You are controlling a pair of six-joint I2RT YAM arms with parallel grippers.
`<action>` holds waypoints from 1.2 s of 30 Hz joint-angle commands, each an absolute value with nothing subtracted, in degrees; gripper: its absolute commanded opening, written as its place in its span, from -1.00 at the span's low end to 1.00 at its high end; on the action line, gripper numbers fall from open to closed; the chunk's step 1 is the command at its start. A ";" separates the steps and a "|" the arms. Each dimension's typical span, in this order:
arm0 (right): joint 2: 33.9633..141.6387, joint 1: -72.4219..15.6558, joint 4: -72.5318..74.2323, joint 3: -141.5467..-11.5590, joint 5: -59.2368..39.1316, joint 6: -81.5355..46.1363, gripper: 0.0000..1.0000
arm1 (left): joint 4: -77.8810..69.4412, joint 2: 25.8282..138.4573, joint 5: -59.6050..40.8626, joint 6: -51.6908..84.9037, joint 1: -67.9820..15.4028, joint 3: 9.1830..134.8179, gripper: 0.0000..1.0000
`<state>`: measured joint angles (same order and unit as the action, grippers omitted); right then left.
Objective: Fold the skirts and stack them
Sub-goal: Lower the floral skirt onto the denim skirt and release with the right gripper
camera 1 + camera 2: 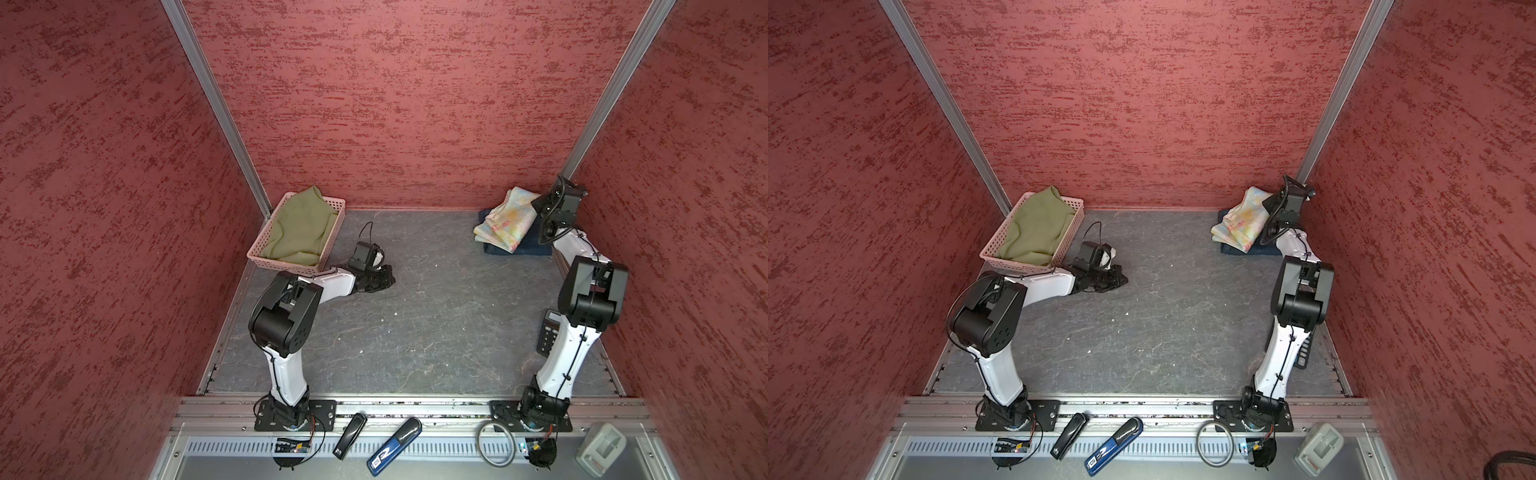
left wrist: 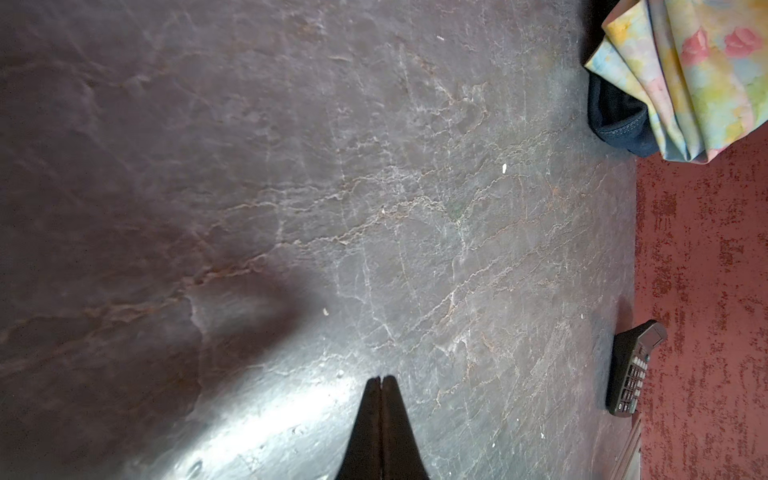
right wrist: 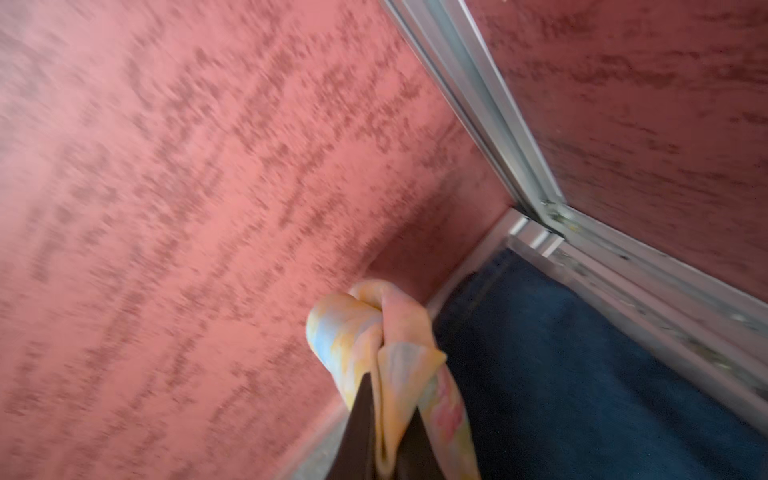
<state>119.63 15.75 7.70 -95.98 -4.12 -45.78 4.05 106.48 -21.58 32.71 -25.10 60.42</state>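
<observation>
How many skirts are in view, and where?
3. The olive green skirt lies in the pink basket; the floral skirt, pinched by the right gripper, sits on the denim skirt in the far right corner. Basket may hide more.

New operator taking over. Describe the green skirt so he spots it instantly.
At the table's far left corner sits a pink basket. The green skirt lies crumpled inside it. It is plain olive, unlike the floral skirt and denim skirt piled at the far right corner.
</observation>
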 commanded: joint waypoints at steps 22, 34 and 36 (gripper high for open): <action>111.50 19.54 13.70 -77.07 11.04 -66.23 -1.00 | 3.60 104.64 -20.91 32.78 -25.40 59.00 -1.00; 115.12 21.28 -7.65 -92.55 7.97 -49.01 0.75 | 3.83 104.76 -20.85 32.73 -25.40 58.80 -0.70; 116.71 21.28 -13.50 -98.05 7.37 -45.75 0.84 | 4.39 104.86 -20.61 32.61 -25.35 59.23 -0.40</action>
<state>115.02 21.10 -3.88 -92.40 8.21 -51.88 3.99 106.06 -20.88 32.49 -25.19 58.78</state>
